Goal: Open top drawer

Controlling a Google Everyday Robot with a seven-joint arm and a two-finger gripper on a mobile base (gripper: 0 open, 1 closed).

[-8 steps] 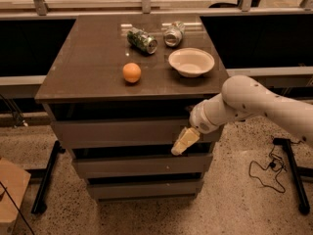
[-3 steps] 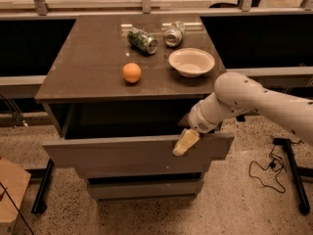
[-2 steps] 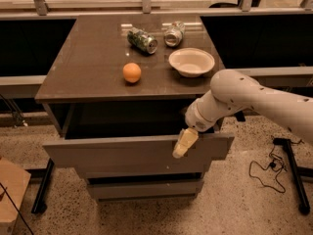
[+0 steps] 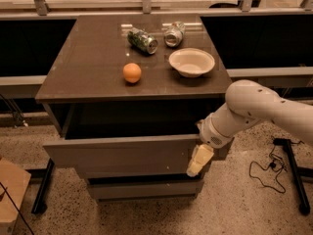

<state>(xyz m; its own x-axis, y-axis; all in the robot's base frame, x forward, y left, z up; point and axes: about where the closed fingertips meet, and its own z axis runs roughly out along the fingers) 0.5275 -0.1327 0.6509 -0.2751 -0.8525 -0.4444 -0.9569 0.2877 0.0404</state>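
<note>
The top drawer [image 4: 117, 155] stands pulled out from under the brown tabletop [image 4: 88, 67]. Its plain grey-brown front panel sits well forward, and a dark gap shows the open inside behind it. My gripper [image 4: 199, 160], cream-coloured, hangs down at the right end of that front panel, against its face. The white arm [image 4: 254, 109] reaches in from the right. A narrower drawer front [image 4: 146, 190] shows below the open one.
On the tabletop lie an orange [image 4: 132, 73], a white bowl [image 4: 191, 61] and two tipped cans [image 4: 143, 40] [image 4: 173, 35]. A black cable [image 4: 266, 168] and a stand leg [image 4: 293, 175] are on the floor at the right. A wooden box corner [image 4: 10, 195] is at the left.
The top drawer has come out from shut to pulled well forward, with my gripper at its right end. In the last second the arm has shifted to the right.
</note>
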